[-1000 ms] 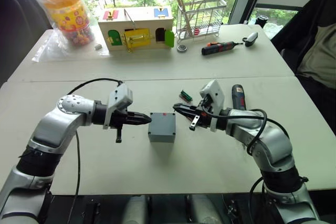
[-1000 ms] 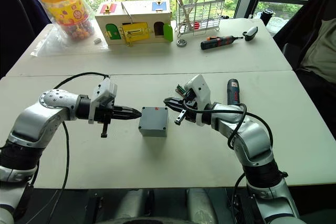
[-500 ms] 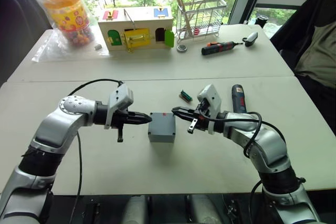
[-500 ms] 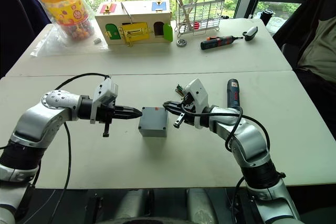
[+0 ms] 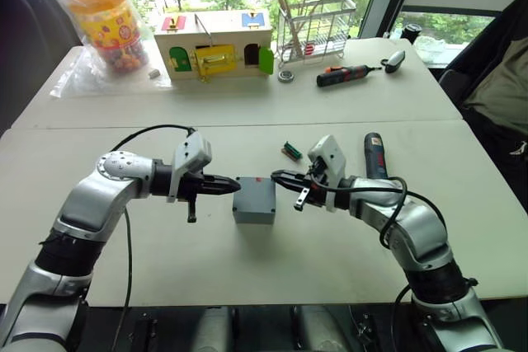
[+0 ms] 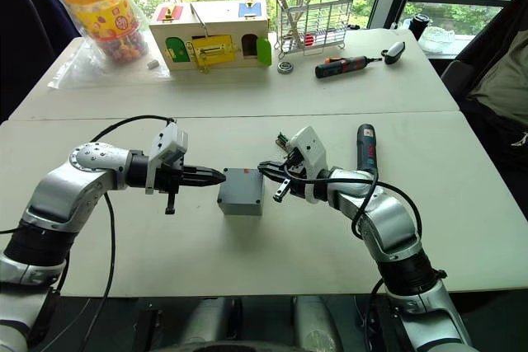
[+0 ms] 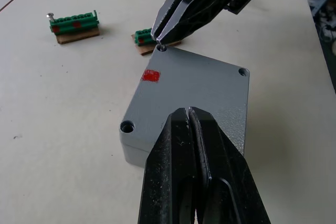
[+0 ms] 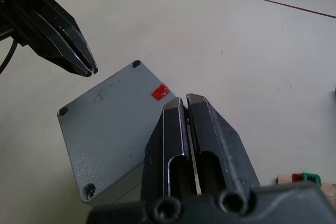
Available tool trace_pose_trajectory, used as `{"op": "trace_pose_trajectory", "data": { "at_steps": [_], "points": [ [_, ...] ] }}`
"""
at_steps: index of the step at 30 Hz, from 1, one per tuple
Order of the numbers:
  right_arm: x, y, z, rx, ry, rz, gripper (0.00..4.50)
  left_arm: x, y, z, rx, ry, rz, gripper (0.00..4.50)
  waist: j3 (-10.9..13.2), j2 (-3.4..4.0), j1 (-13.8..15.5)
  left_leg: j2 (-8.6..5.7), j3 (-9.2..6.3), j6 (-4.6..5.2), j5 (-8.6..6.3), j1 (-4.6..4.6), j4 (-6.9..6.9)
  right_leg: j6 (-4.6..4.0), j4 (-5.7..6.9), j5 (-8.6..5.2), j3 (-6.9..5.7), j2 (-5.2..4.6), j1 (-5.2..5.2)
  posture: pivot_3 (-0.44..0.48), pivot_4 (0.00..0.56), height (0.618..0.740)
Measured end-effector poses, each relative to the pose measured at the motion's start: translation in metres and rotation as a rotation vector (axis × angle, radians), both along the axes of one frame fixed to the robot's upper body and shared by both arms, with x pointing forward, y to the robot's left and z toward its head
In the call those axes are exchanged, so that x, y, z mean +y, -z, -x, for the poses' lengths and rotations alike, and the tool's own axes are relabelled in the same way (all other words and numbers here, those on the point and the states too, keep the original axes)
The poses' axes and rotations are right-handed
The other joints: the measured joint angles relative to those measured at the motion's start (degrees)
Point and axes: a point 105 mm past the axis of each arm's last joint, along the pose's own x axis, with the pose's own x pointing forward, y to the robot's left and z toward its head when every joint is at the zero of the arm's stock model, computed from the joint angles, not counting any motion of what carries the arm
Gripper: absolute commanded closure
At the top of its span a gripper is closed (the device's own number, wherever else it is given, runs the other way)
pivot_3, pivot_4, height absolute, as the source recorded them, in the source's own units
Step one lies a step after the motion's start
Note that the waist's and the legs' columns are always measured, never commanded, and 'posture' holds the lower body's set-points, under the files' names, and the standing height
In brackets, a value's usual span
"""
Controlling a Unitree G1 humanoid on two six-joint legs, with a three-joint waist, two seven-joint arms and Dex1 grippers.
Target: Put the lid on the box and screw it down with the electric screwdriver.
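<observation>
The grey box [image 5: 252, 213] stands mid-table with the flat grey lid [image 7: 189, 87] seated on top, a red mark near the lid's far edge. My left gripper [image 5: 235, 188] is shut, its tips at the lid's left edge. From the right, my right gripper [image 5: 275, 177] is shut, its tips touching the lid's far right corner hole [image 7: 163, 47]. Something small and silvery glints there; I cannot tell if it is a screw. The other corner holes look empty. The dark electric screwdriver [image 5: 375, 154] lies on the table behind my right arm.
Two green terminal blocks [image 5: 291, 150] lie off the box's far right corner. At the back stand a wooden toy house [image 5: 214, 44], a wire rack [image 5: 315, 28], a small black-and-red screwdriver [image 5: 346, 76] and a bagged candy jar [image 5: 106, 22].
My right gripper has moved lower, to the lid's far right corner. The left gripper has barely shifted.
</observation>
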Motion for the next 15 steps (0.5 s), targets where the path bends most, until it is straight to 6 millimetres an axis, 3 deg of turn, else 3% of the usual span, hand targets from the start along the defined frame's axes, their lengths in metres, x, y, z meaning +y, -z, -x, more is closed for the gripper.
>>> {"op": "trace_pose_trajectory", "data": {
  "at_steps": [2, 5, 9, 12, 15],
  "points": [
    [0.001, 0.001, 0.001, 0.002, -0.006, 0.004, 3.17, -0.001, 0.0, 0.0, -0.002, 0.0, 0.002, 4.5, 0.0, 0.0, 0.0, 0.0, 0.0, 0.0, 0.0, 0.0, 0.0, 0.0, 0.0, 0.0, 0.0, 0.0, 0.0, 0.0, 0.15, 0.736],
    [-0.001, 0.001, 0.0, 0.0, -0.003, 0.014, 1.58, -0.004, -0.002, -0.001, -0.003, 0.003, 0.013, 4.5, 0.0, 0.0, 0.1, -0.01, 0.0, 0.0, 0.0, 0.0, 0.0, 0.0, 0.0, 0.0, 0.0, -0.01, 0.0, 0.0, 0.15, 0.736],
    [-0.011, -0.009, -0.003, -0.01, 0.022, 0.014, 1.58, -0.006, -0.004, -0.001, 0.028, 0.002, 0.023, 4.5, 0.0, 0.0, 0.0, 0.0, -0.01, 0.0, 0.0, 0.0, 0.0, 0.0, 0.0, 0.0, 0.0, 0.0, 0.0, 0.0, 0.15, 0.736],
    [-0.033, -0.03, -0.005, -0.012, 0.072, 0.014, 1.58, -0.008, -0.006, -0.001, 0.042, 0.008, 0.024, 4.5, 0.0, 0.0, 0.2, 0.01, -0.01, 0.0, 0.0, -0.01, 0.01, 0.0, 0.0, 0.0, 0.0, -0.04, 0.01, 0.0, 0.15, 0.736],
    [-0.068, -0.049, -0.007, 0.003, 0.16, 0.081, 0.81, -0.016, -0.012, 0.002, 0.031, 0.052, 0.04, 4.5, 0.0, 0.0, 0.6, 0.0, -0.02, 0.0, 0.0, -0.03, 0.02, 0.0, -0.02, 0.0, -0.01, -0.05, 0.02, 0.0, 0.15, 0.736]
  ]
}}
